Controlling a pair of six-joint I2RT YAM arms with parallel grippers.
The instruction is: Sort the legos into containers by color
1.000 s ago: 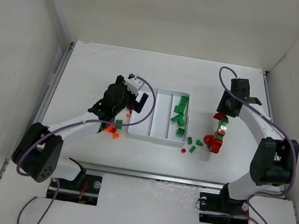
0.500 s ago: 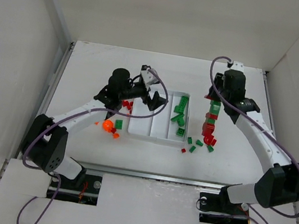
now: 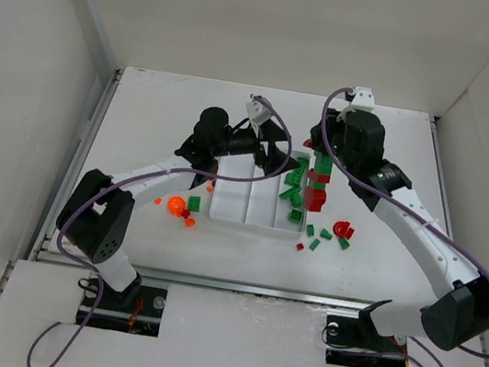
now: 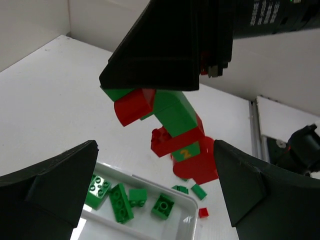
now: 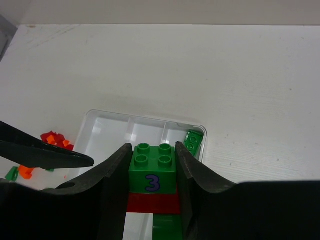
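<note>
Above the white tray (image 3: 230, 202), the right claw (image 5: 152, 170) pinches the top green brick of a crooked stack (image 4: 175, 125) of green and dark red legos, which hangs over the right-hand compartment (image 4: 145, 222), where only green bricks (image 3: 295, 192) lie. The left claw (image 3: 272, 155) is spread wide just beside it, its fingers stopping just short of the stack. The main risk, as I judge it, is that the stack goes into that compartment whole, putting red among green. The lower bricks lean and look weakly joined, so a jolt or a careless pull from the left claw could snap them off and scatter them across compartments or onto the tabletop (image 3: 164, 106), where loose green and red pieces (image 3: 320, 237) and an orange and red cluster (image 3: 180, 206) already wait. With both claws so close, a misjudged closing could also knock finger against finger.
</note>
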